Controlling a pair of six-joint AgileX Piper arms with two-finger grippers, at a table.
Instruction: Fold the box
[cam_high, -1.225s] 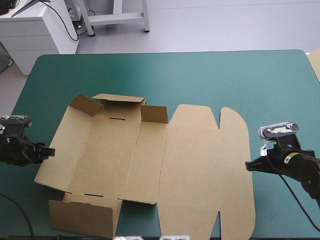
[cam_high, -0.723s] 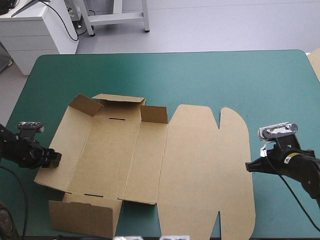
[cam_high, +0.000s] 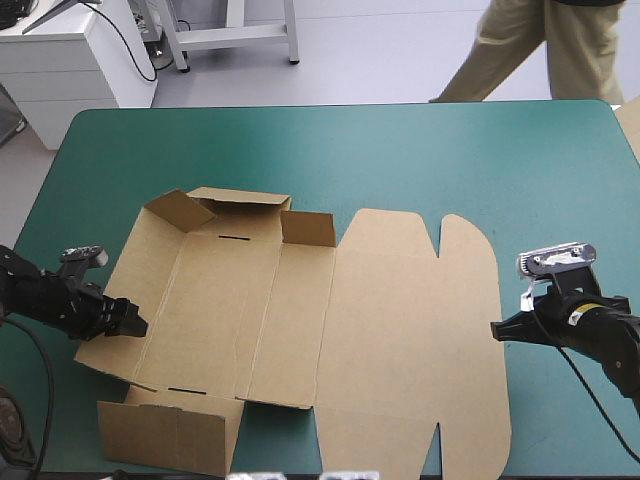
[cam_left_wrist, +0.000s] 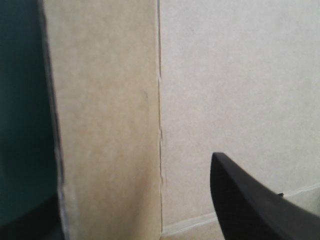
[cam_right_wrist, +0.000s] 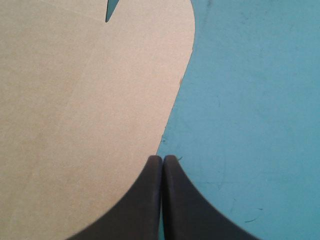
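1. Left gripper (cam_high: 136, 325): black fingers (cam_left_wrist: 250, 205) spread apart, with the outer edge of the left wall of the brown box (cam_high: 300, 320) lying between them.
2. Right gripper (cam_right_wrist: 162, 158): fingers pressed together, grasping nothing, tip at the lid's rounded right edge.
3. Box: largely flat at mid-table on the teal-green cover (cam_high: 450, 160), with its far flaps raised.

Teal-green table cover (cam_high: 450, 150), a sliver of pale board (cam_high: 632, 125) at its right edge.
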